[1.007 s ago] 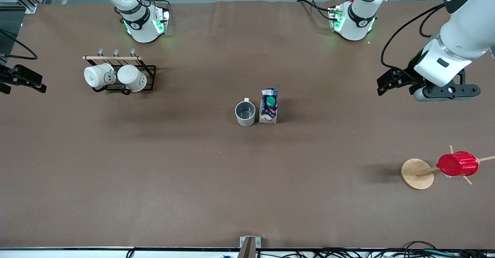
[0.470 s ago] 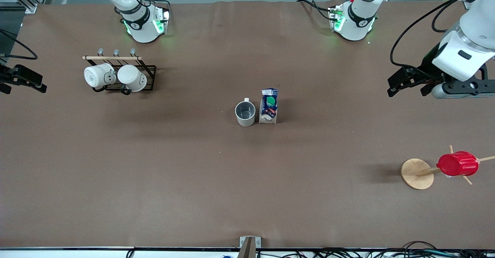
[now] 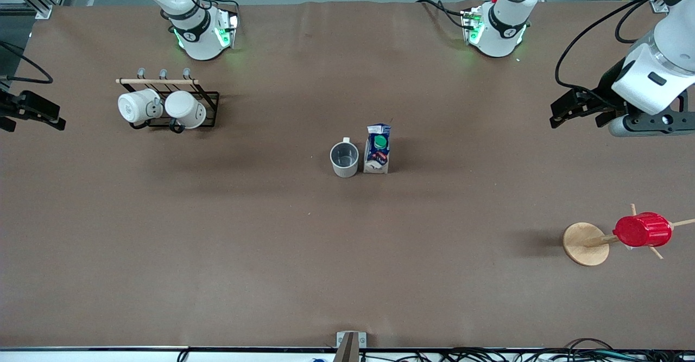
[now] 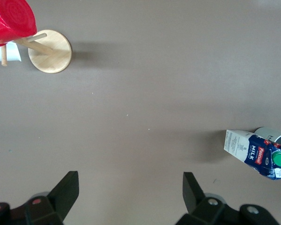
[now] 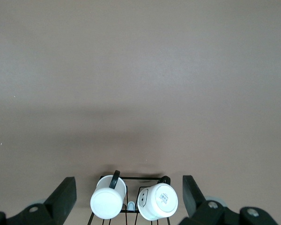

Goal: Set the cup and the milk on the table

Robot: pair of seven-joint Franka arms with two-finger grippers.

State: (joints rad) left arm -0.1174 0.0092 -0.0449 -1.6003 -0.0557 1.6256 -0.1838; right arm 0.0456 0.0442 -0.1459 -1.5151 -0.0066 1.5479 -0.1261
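The cream cup (image 3: 344,159) stands upright near the middle of the brown table (image 3: 260,253), dark grey inside showing. Close beside it, toward the left arm's end, stands the blue and white milk (image 3: 378,149) carton with its green cap. My left gripper (image 3: 575,120) hangs open and empty over bare table near the left arm's end, well away from both. In the left wrist view that gripper (image 4: 130,188) holds nothing, with the milk (image 4: 255,153) and the cup's rim (image 4: 275,136) at the edge. My right gripper (image 3: 32,122) waits open at the right arm's end, empty (image 5: 129,191).
A black wire rack (image 3: 209,113) holding two white mugs (image 3: 138,106) (image 3: 184,109) stands toward the right arm's end. A red ribbed cup (image 3: 642,230) hangs on a peg stand with a round wooden base (image 3: 583,245) near the left arm's end, nearer the front camera.
The left gripper has drawn away from the milk and cup toward the left arm's end of the table. Cup, milk and right arm have not moved.
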